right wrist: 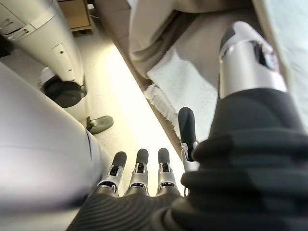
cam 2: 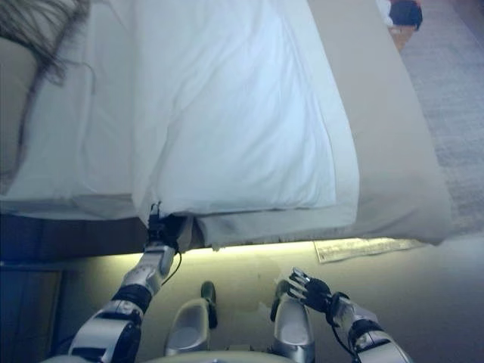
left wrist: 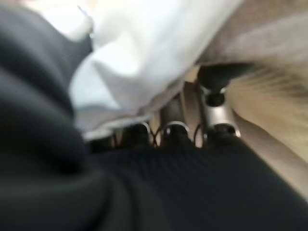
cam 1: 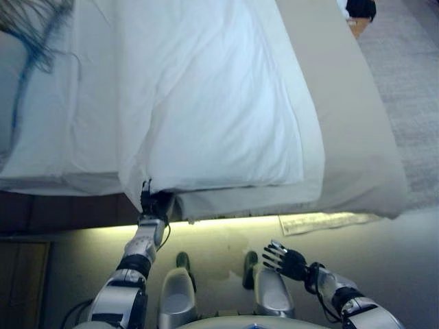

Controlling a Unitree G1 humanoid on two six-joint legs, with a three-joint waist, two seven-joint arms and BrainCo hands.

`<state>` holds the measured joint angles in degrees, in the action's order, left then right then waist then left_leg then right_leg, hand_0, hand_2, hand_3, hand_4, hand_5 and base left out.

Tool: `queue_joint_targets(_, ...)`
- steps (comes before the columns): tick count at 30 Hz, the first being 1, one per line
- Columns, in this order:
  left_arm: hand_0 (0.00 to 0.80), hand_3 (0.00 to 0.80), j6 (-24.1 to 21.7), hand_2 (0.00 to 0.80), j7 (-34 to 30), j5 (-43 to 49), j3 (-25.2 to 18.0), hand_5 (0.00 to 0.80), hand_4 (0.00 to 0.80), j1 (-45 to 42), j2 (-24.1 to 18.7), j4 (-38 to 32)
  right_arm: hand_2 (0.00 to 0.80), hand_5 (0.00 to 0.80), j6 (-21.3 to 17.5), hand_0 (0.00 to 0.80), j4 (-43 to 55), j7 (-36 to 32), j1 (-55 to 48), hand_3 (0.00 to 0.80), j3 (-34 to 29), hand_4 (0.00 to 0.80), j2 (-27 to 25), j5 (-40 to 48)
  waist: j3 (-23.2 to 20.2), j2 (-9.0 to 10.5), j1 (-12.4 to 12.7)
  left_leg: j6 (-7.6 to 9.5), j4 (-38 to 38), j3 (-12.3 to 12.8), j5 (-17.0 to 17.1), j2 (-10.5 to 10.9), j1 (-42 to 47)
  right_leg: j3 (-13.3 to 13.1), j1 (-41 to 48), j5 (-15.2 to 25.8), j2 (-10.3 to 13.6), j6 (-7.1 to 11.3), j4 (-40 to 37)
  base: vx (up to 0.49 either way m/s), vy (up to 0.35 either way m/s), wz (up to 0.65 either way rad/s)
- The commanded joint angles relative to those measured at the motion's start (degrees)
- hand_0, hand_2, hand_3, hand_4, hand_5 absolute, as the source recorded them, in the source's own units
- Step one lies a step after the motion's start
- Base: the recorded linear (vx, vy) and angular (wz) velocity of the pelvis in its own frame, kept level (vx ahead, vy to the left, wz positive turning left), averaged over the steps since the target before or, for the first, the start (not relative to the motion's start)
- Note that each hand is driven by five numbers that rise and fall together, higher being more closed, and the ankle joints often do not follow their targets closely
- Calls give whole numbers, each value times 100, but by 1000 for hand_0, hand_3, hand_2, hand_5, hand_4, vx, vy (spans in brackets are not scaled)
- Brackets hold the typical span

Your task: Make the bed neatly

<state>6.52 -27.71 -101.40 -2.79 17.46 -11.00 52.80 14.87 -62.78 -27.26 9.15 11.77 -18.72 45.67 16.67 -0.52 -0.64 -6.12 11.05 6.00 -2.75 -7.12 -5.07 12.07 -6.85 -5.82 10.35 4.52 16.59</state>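
Note:
A white duvet [cam 1: 212,103] lies on the bed over a beige sheet [cam 1: 357,137] that hangs down the near side and the right. My left hand [cam 1: 153,208] is at the duvet's near left corner, at the bed's edge. In the left wrist view the white cloth [left wrist: 144,57] lies over its fingers [left wrist: 217,108], held between them and the thumb side. My right hand [cam 1: 285,259] hangs low over the floor, apart from the bed, with straight fingers [right wrist: 138,163] and nothing in it.
A grey fringed throw [cam 1: 31,31] lies at the bed's far left. A pale fringed cloth hangs down the bed's near side, also in the right wrist view [right wrist: 185,91]. Grey carpet [cam 1: 411,82] runs along the right. A wooden piece [cam 1: 358,26] stands far right.

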Motion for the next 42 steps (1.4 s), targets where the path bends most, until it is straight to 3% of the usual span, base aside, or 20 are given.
queue_joint_targets(1,800,800,27,800,-650,402,-428,800,800,-420,-247,-502,0,0,-63,0,-161,45,-272,0,-192,0,117,-33,-500,113,252,27,-5,-309,123,100,12,219,456,192,300,230,-380,150,62,10)
queue_joint_targets(5,800,800,-70,800,-502,1022,-507,800,800,-869,-275,-590,0,0,-29,0,-158,202,-398,0,-375,0,187,-72,-702,22,384,40,-290,-336,175,151,308,332,781,259,281,248,-618,89,46,12)
queue_joint_targets(9,800,800,-181,800,-179,1510,-701,800,800,-1262,-600,-292,0,0,-21,0,-205,238,-409,0,-497,0,196,-21,-867,-85,517,40,-561,-373,240,211,552,446,1052,325,271,262,-831,50,42,14)
queue_joint_targets(20,800,800,266,800,271,2118,-1839,800,800,-1747,-1460,993,0,0,-147,0,-700,116,-475,0,-852,0,71,-186,-1095,-305,642,49,-769,-439,256,301,763,626,1295,273,305,246,-969,29,47,8)
queue_joint_targets(27,800,800,552,800,304,2112,-2651,800,800,-1958,-2003,1667,0,0,-217,0,-904,126,-560,0,-1075,0,-145,-290,-1105,-375,647,39,-792,-430,255,311,764,680,1330,240,332,249,-1010,20,39,-2)
queue_joint_targets(33,800,800,702,800,324,1664,-3345,800,800,-2009,-2538,1805,0,0,-347,0,-1098,101,-636,0,-1251,0,-315,-489,-1069,-412,674,39,-774,-460,244,326,723,705,1328,219,358,255,-1028,14,61,-2)
queue_joint_targets(42,800,800,540,800,472,1314,-3774,800,800,-1893,-2911,1793,0,0,-414,0,-1118,-22,-713,0,-1193,0,-300,-393,-1041,-346,731,59,-729,-487,177,349,711,779,1357,231,406,285,-1078,5,38,0)
